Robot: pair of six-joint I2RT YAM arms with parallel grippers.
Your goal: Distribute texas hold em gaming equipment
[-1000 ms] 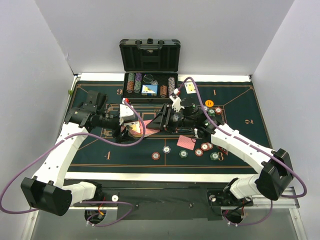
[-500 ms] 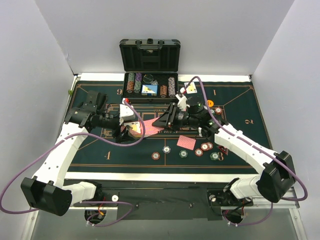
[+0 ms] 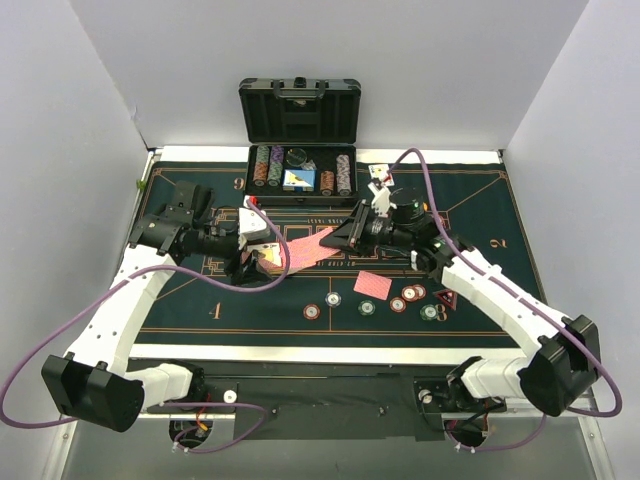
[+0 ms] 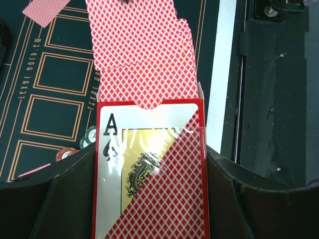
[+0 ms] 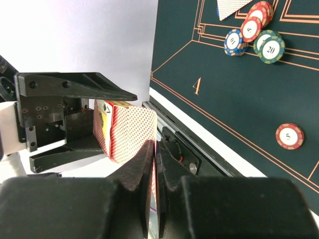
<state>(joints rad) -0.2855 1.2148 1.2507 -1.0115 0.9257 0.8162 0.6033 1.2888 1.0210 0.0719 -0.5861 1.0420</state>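
My left gripper (image 4: 149, 209) is shut on a red card box (image 4: 149, 169) with an ace of spades on its face. Red-backed playing cards (image 4: 142, 59) stick out of its open end. In the top view the box (image 3: 267, 262) sits left of centre, and several overlapping cards reach from it to my right gripper (image 3: 347, 238). The right gripper (image 5: 156, 149) is shut edge-on on those cards (image 5: 155, 186). Another card (image 3: 372, 284) lies face down on the felt. Striped chips (image 3: 398, 303) and a dark red triangular marker (image 3: 444, 298) lie near it.
A black case (image 3: 300, 112) stands open at the back, with racked chip rows (image 3: 267, 166) inside it. A face-up card (image 3: 380, 175) lies at the back right. More loose chips (image 3: 313, 312) lie toward the near edge of the green felt mat (image 3: 180, 310).
The right gripper has shut on the cards and drawn back to the right, sliding them partway out of the box. The left arm has held still.
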